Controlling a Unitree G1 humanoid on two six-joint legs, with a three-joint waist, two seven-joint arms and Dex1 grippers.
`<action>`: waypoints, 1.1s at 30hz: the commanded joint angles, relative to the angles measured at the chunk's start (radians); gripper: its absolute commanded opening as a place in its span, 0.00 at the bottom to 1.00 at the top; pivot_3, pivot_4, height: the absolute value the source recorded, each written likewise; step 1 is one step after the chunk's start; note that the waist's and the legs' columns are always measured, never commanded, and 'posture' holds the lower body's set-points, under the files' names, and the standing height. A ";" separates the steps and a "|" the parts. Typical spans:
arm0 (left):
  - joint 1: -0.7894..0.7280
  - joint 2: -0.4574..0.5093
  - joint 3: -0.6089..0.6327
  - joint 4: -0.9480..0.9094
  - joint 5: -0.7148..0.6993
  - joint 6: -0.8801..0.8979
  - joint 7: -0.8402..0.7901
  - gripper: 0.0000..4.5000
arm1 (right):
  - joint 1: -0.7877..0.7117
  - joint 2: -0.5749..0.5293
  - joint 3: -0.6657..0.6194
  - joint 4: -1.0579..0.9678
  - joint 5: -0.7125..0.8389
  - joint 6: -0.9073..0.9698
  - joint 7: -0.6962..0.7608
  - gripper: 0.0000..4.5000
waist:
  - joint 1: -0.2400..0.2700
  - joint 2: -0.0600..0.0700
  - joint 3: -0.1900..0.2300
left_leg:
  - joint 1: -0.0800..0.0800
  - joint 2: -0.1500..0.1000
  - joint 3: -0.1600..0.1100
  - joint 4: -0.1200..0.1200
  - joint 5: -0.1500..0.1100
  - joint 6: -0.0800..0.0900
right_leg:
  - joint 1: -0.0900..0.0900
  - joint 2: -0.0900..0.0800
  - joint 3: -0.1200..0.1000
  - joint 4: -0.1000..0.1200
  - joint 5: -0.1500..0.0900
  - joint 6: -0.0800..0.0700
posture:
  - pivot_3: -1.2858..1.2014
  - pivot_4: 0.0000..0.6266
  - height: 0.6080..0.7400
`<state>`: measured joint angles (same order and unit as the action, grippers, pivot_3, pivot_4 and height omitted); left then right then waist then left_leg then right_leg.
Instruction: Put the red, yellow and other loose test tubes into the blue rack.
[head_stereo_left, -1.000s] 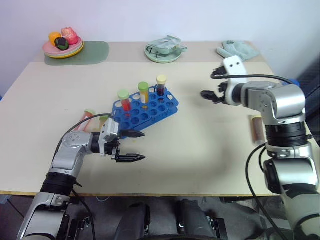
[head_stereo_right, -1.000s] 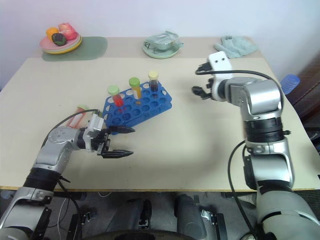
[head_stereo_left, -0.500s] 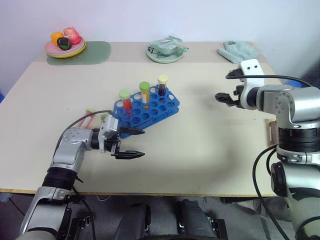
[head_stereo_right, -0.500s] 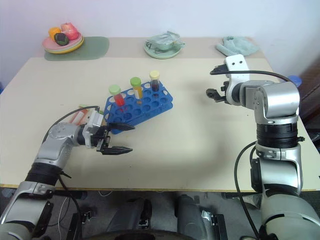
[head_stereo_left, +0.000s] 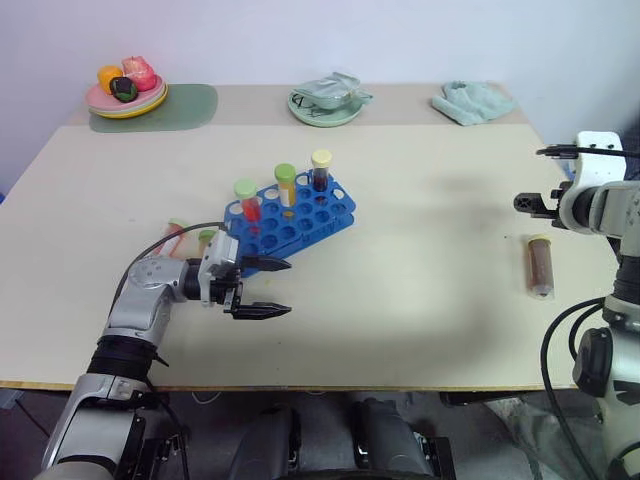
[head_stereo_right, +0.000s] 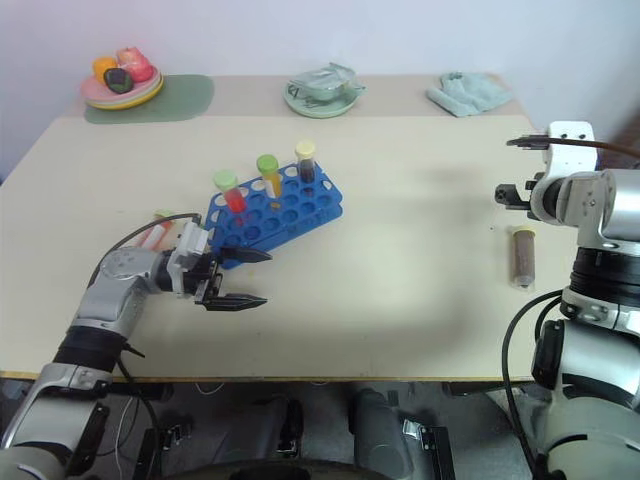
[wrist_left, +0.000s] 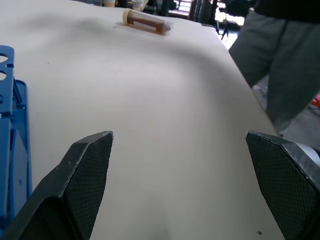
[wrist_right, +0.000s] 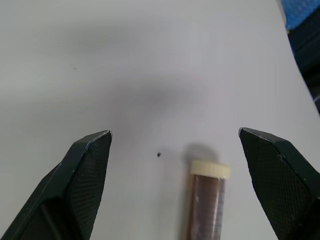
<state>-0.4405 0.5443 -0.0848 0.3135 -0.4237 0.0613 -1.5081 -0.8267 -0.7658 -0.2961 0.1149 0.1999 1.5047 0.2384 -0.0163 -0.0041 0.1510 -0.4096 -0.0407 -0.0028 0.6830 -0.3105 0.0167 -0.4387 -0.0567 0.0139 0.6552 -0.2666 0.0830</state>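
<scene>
Table (head_stereo_left: 420, 250): two tubes (head_stereo_left: 190, 238) half hidden behind left arm.

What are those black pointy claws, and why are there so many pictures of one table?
It is a robot with two arms. Two pictures come from cameras in its head, looking down on the pale table. The other two come from cameras on its wrists, looking out between its own black fingers. The left gripper and the right gripper are both open and hold nothing. On the table is a bright blue plastic rack full of round holes, with three capped tubes standing in it. A brown tube with a cream cap lies flat near the right gripper. Two more tubes lie behind the left arm. At the far edge are plates and a crumpled cloth.
</scene>
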 joint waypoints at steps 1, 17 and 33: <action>-0.028 -0.008 0.000 0.011 0.001 -0.007 -0.017 0.96 | 0.000 -0.014 -0.030 -0.012 0.013 0.055 0.015 0.93 | 0.001 0.000 0.000 | 0.000 0.000 0.000 0.000 0.000 0.000 | 0.000 0.000 0.000 0.000 0.000 0.000 | 0.52 0.24 1.00; -0.108 -0.068 0.024 0.034 -0.021 -0.075 -0.032 0.96 | 0.064 -0.056 0.030 0.112 0.043 0.029 0.102 0.93 | 0.002 0.000 0.000 | 0.000 0.000 0.000 0.000 0.000 -0.001 | 0.000 0.000 0.000 0.000 0.000 0.000 | 0.52 0.24 1.00; -0.147 -0.126 0.023 0.001 -0.013 -0.090 0.016 0.96 | -0.056 -0.028 0.191 0.322 0.030 -0.111 0.170 0.93 | 0.002 0.000 0.000 | 0.000 0.000 0.001 0.001 0.002 -0.004 | 0.000 0.001 0.000 0.000 0.000 0.000 | 0.52 0.24 1.00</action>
<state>-0.5829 0.4185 -0.0653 0.3494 -0.4260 -0.0270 -1.4924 -0.8511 -0.7910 -0.1117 0.4201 0.2383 1.4189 0.4002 -0.0143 -0.0041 0.1510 -0.4095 -0.0407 -0.0020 0.6838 -0.3081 0.0129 -0.4385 -0.0559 0.0140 0.6555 -0.2666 0.0831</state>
